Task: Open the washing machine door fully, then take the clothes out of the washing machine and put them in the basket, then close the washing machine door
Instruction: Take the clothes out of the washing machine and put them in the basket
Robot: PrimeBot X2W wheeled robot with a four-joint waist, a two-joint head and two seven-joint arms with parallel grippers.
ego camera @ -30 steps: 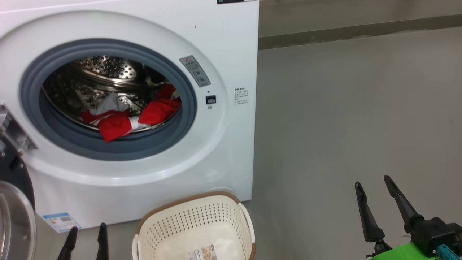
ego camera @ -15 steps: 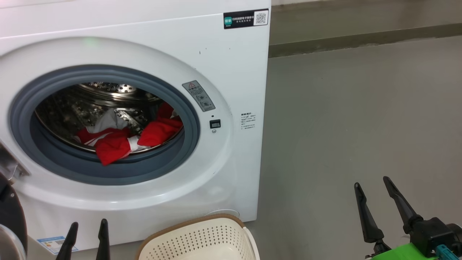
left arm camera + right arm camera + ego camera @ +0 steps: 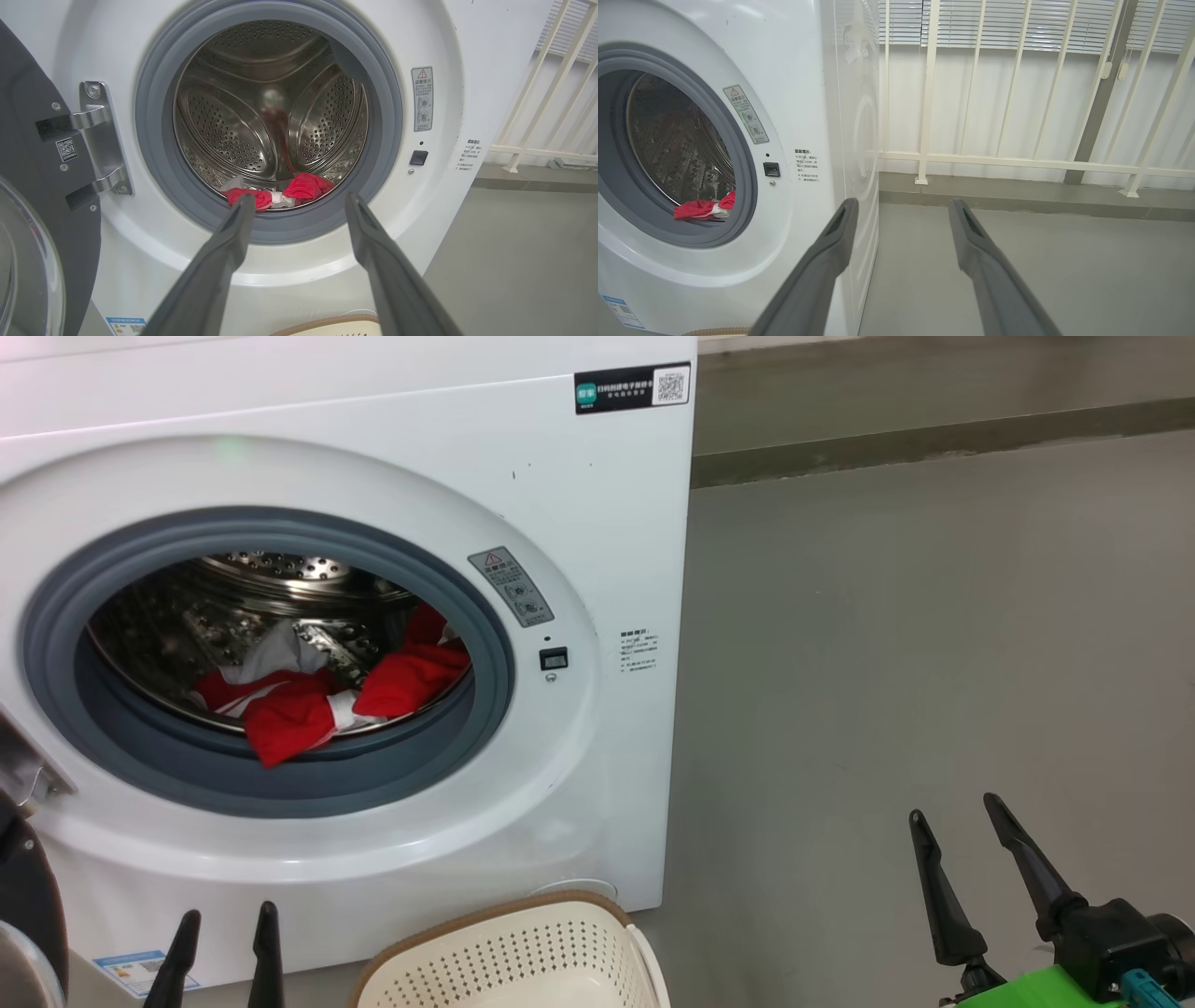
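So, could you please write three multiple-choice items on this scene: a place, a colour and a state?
1. Where does the cream-white perforated plastic basket stand?
A. Low in front of the big white washing machine.
B. Inside that machine.
C. On top of it.
2. What colour are the soft clothes in the perforated steel drum?
A. Blue.
B. Bright red with white.
C. Green.
3. How is the round black-rimmed glass door?
A. Shut.
B. Taken off.
C. Swung open.
1 A: it stands at the machine's foot. 2 B: red fabric lies in the drum. 3 C: the drum mouth is uncovered.
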